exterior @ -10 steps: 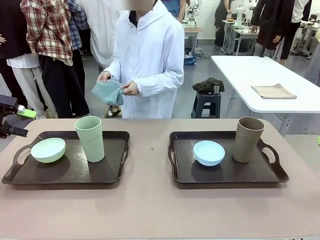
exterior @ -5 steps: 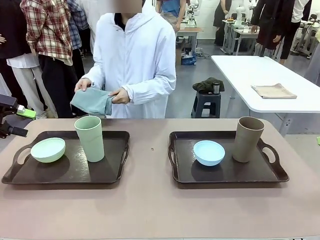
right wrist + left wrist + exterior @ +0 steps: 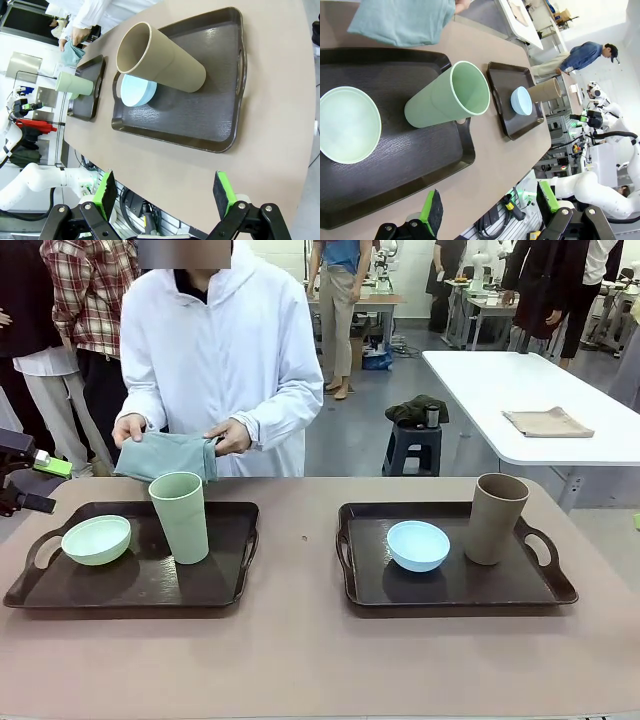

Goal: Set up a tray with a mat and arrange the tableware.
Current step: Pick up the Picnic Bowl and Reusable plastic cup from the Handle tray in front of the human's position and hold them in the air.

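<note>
Two dark trays stand on the table. The left tray carries a pale green bowl and an upright tall pale green cup. On the right tray stand a light blue bowl and a tall tan-brown cup. Across the table a person holds a folded teal mat in both hands, just behind the left tray. My left gripper hangs open over the table's left end, off the left tray. My right gripper is open too, off the right tray, nothing between its fingers.
Bare brown table lies between and in front of the trays. Behind on the right stands a white table with a tan cloth, and a dark stool beside it. Several people stand farther back.
The person has stepped to the picture's left and brought the teal mat down towards the far side of the left tray. Neither gripper has moved.
</note>
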Controlling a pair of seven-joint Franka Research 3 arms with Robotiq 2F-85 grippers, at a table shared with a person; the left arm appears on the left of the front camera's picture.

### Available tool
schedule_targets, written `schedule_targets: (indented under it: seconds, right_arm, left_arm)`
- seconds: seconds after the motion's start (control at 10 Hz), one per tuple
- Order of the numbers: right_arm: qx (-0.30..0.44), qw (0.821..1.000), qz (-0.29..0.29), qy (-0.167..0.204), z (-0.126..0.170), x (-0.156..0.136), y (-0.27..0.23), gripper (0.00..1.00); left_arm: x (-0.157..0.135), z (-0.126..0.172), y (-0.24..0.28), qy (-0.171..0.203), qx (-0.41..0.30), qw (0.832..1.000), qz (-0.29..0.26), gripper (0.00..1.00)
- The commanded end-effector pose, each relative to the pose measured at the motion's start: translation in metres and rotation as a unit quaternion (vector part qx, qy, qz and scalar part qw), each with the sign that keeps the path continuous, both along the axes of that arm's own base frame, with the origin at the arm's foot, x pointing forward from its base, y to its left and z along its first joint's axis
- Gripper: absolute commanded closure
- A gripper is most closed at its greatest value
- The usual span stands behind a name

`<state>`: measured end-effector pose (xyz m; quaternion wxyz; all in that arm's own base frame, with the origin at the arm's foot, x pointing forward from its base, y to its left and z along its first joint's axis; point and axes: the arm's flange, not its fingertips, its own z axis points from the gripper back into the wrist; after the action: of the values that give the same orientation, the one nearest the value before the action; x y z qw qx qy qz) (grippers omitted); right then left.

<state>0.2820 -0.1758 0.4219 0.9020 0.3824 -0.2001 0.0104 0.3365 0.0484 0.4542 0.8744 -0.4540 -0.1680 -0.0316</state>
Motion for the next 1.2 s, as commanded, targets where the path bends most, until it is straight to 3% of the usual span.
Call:
schedule_targets:
  seconds: [0.0,1.1]
  right_arm:
    - [0.010,1.000,0.004,-0.013,-0.0014,0.0021,-0.0020,0.00]
    - [0.010,1.000,0.004,-0.013,-0.0014,0.0021,-0.0020,0.00]
  left_arm:
    - [0.0018,-0.0008,0.0002,-0.009,-0.010,1.000,0.000,0.00]
    - [0.0018,-0.0008,0.0002,-0.009,-0.010,1.000,0.000,0.00]
